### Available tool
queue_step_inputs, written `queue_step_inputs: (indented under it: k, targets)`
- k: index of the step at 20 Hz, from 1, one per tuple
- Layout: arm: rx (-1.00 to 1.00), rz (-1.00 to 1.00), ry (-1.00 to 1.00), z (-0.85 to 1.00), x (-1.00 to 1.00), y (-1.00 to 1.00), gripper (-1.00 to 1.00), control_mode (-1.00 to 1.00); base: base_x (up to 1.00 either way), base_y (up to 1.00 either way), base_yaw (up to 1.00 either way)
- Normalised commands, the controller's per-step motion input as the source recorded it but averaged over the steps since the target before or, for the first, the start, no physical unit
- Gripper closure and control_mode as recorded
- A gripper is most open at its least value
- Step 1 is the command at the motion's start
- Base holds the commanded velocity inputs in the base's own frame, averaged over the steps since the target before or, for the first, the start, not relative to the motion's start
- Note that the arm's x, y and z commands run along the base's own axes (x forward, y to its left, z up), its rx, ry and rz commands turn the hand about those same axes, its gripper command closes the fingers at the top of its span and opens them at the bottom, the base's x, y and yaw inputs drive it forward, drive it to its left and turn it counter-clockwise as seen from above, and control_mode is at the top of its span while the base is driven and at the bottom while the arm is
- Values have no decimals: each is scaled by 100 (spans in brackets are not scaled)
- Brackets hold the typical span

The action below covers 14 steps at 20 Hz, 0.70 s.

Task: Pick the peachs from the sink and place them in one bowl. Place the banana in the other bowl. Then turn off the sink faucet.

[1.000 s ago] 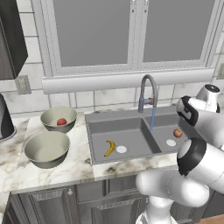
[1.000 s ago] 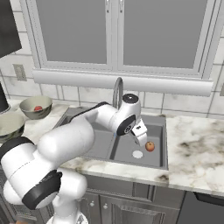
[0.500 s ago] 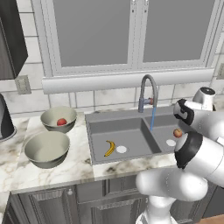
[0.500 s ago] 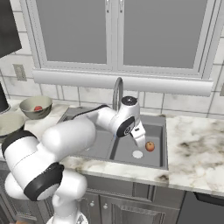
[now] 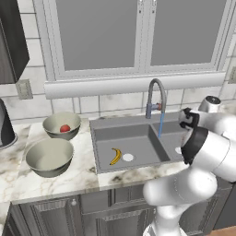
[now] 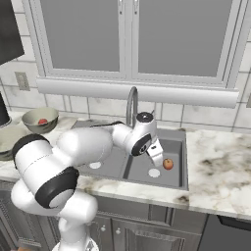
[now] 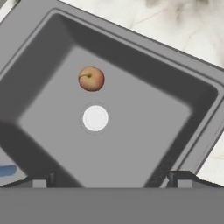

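Observation:
My gripper [image 6: 157,155] hangs open over the right basin of the dark grey sink [image 6: 179,143], up and to the left of a peach [image 6: 168,163] lying beside the white drain [image 6: 154,172]. In the hand view that peach [image 7: 91,78] sits just beyond the drain [image 7: 95,118], with nothing between my fingertips [image 7: 41,179]. The other peach [image 5: 65,128] rests in the far bowl [image 5: 61,124]. Empty, the wider near bowl [image 5: 49,156] stands in front of it. A banana [image 5: 115,156] lies in the left basin. Water runs from the faucet [image 5: 156,97].
Marble counter [image 6: 220,162] stretches to the right of the sink and around the bowls on the left. A tiled wall and window ledge [image 5: 133,85] rise right behind the faucet. My own arm blocks the right basin in the left base view.
The arm has shifted slightly over the right basin, and its bulk now covers the sink peach in the left base view. The jaws stay open; nothing else moved.

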Motion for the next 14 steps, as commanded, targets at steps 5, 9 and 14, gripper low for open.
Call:
queue_step_inputs:
  k: [5, 9, 14]
  targets:
    - [0, 0, 0, -19, 16, -23, -100, -100, 0, 0, 0]
    - [0, 0, 0, -21, 19, -19, -100, -100, 0, 0, 0]
    - [0, 0, 0, -21, 20, -12, -100, -100, 0, 0, 0]
